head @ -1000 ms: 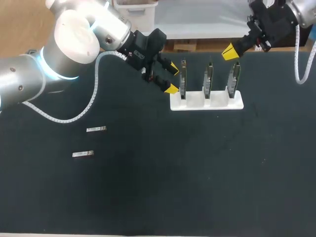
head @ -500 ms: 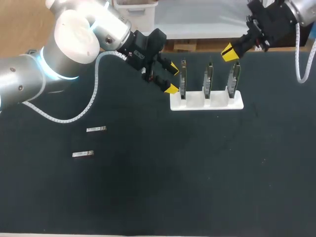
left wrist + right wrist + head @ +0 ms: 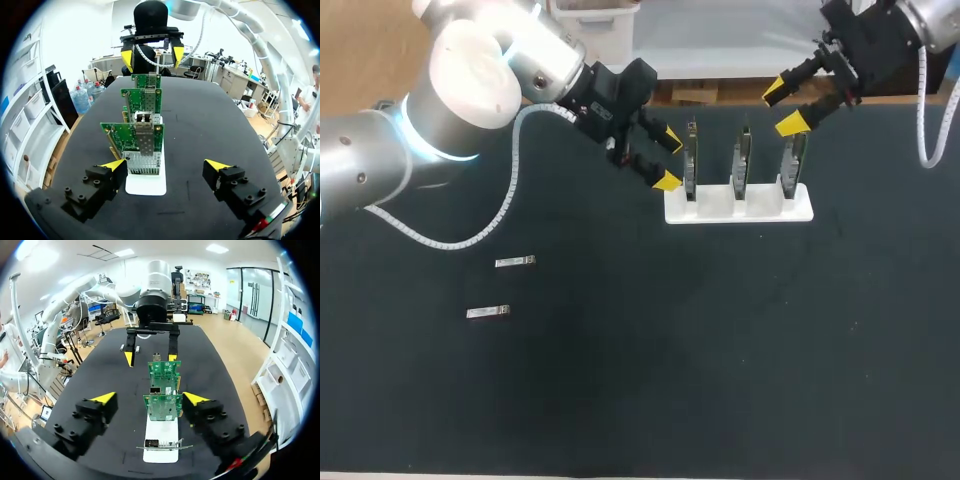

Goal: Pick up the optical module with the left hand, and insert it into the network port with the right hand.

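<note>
- Two modules (image 3: 515, 262) lie untouched on the tabletop (image 3: 720, 350).
- The left gripper (image 3: 667, 160), open and empty, hangs beside the rack of boards (image 3: 738, 205).
- The right gripper (image 3: 782, 108), open too, hovers near it; pickup and insertion remain.

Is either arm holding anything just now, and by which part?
Nothing. Both arms' jaws stand open and empty; the optical modules lie untouched on the table.

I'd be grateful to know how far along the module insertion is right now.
Nothing looks done: the nearer optical module and the farther optical module lie loose on the table. In hand: nothing; the left gripper is open beside the leftmost card, the right gripper open by the rightmost card. Picking up, handing over and inserting all remain.
</note>
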